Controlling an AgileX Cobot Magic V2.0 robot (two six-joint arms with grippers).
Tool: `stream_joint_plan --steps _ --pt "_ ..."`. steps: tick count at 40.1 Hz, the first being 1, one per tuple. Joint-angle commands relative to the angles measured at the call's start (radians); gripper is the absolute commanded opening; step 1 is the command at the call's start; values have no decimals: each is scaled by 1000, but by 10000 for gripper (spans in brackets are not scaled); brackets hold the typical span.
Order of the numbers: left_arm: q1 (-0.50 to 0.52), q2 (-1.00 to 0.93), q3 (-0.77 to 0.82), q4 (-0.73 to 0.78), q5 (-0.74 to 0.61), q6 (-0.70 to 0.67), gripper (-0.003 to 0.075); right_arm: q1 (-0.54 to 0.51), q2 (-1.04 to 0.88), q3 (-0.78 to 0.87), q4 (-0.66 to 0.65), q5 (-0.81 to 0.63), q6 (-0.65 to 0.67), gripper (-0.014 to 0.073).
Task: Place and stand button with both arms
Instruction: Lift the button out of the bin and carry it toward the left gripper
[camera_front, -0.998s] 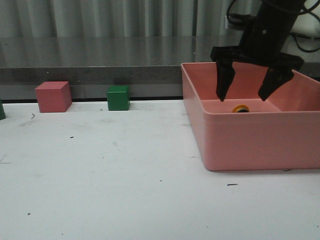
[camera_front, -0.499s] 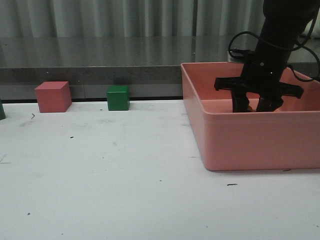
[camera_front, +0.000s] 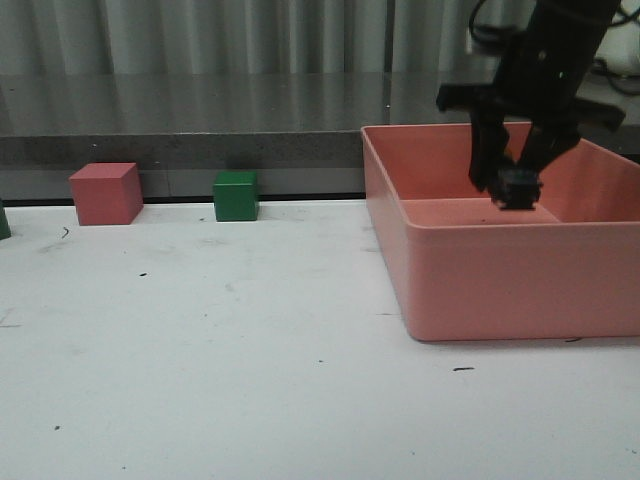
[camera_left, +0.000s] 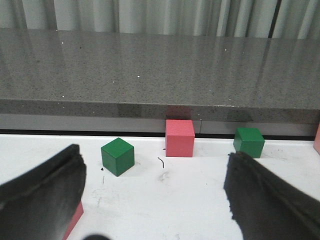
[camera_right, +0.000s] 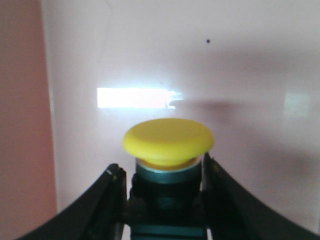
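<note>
- Currently, the button (camera_right: 168, 165) is gripped by the right gripper (camera_front: 512, 185) and held inside the pink bin (camera_front: 480, 280) at the right of the worktop (camera_front: 220, 340), clear of the bin floor as judged from the front view.
- In the right wrist view the fingers (camera_right: 107, 200) are seen closed against both sides of the dark body, with the yellow cap pointing up toward the wrist, away from the bin floor.
- In the front view only a dark block is visible at the fingertips; the cap cannot be made out there.
- The left gripper (camera_left: 155, 200) is seen only in its own wrist view, fingers spread wide with nothing between them, facing the far side of the worktop.
- A pink cube (camera_front: 106, 193) and a green cube (camera_front: 236, 195) stand at the far left, well apart from the bin.
- Progress is judged early: the pick is made; removal from the bin, any handover to the left arm, and standing the button on the worktop are not yet done.
</note>
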Motion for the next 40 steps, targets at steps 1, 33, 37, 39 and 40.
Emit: stream_joint_plan --steps 1,33,37,39,40 --pt "0 12 -39 -3 -79 -9 545 24 -147 -32 3 -10 -2 170" --pt "0 12 -39 -3 -79 -9 545 620 75 -347 170 -38 86 170" --pt "0 12 -39 -3 -79 -9 545 617 141 -394 126 -17 190 170" --pt "0 12 -39 -3 -79 -9 545 617 163 -397 78 -13 267 170" --pt "0 12 -39 -3 -79 -9 545 617 172 -397 54 -13 299 170"
